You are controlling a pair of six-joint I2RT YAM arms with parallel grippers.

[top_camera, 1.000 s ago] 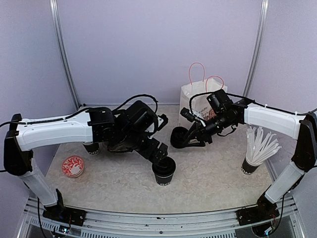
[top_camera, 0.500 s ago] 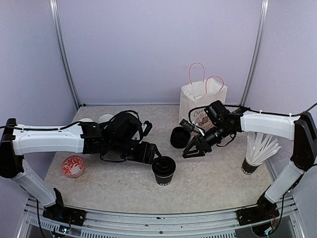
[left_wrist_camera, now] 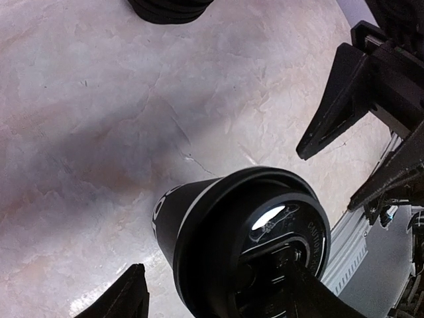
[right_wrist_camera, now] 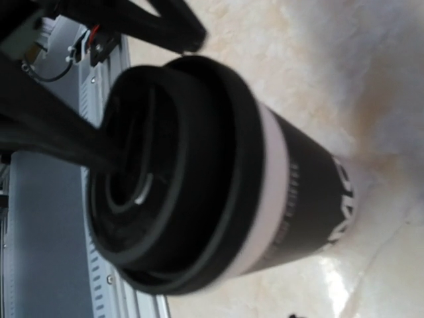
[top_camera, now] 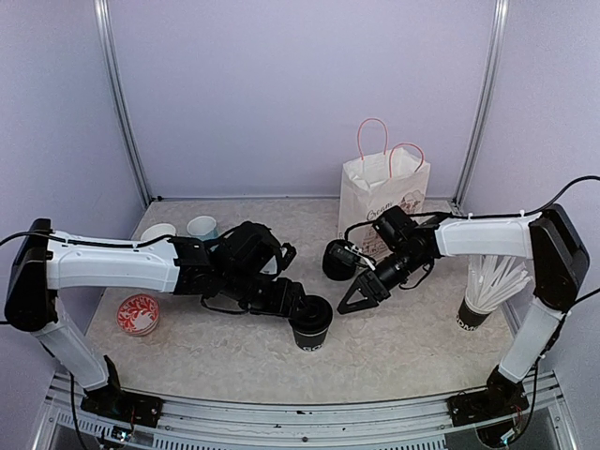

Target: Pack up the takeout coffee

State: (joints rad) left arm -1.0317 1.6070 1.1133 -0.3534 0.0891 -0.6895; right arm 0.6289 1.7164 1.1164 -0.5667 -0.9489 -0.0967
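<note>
My left jaws hang off-centre over the near lidded cup (top_camera: 310,323) on the counter (top_camera: 422,328), spread, not yet pinching: I should centre, close just below its rim, then lift upright. My right jaws hang spread, empty, beside the second cup (top_camera: 336,260); the paper bag (top_camera: 382,192) stands behind.

Bare table (top_camera: 412,349) lies open along the near edge between the front lidded cup (top_camera: 310,322) and the cup of straws (top_camera: 485,292), but the right gripper (top_camera: 354,302) hangs just beside that lidded cup, leaving a narrow gap, and the second lidded cup (top_camera: 337,260) and paper bag (top_camera: 382,192) crowd the back.
</note>
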